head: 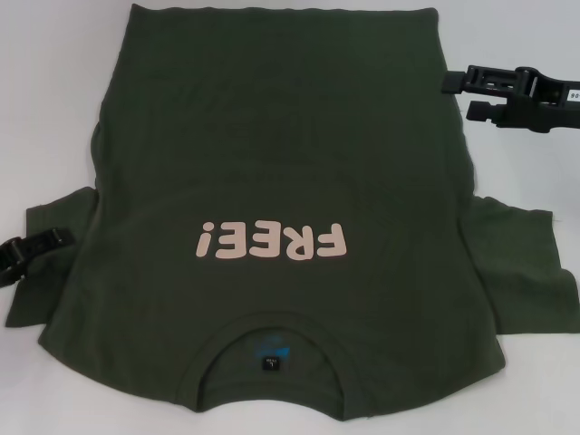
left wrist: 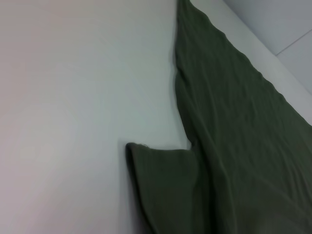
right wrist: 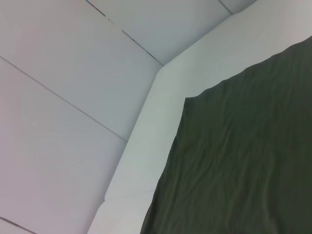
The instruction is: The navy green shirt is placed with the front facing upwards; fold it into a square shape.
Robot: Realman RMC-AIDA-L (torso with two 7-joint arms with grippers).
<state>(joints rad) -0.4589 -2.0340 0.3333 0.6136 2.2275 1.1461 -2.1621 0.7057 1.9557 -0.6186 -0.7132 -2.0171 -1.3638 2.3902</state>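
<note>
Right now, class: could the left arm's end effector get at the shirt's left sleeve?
Probably yes. The left end effector sits at the edge of the left sleeve of the navy green shirt, with nothing between them.

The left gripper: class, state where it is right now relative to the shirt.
In the head view the left gripper sits at the robot's left edge, over the navy green shirt at its left sleeve, level with the FREE! lettering.

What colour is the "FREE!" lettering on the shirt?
Pale pink, on the dark olive-green shirt; the lettering shows best in the head view.
</note>
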